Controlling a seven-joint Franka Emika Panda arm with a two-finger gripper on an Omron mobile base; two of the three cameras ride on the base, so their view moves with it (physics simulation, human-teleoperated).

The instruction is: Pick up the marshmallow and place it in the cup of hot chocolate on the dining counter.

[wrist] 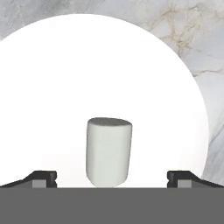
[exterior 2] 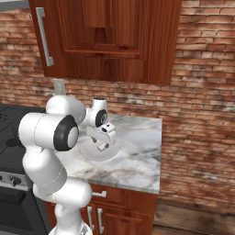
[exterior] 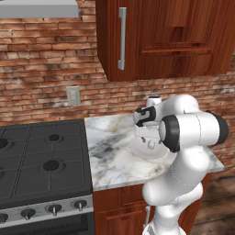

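One marshmallow [wrist: 108,151] on one plate [wrist: 65,78]

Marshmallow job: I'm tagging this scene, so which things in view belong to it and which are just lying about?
Part of the job:
marshmallow, lying on its side on the plate
open pincer, one fingertip on each side of it

Just around:
white plate
marble worktop
stove
wood cabinet
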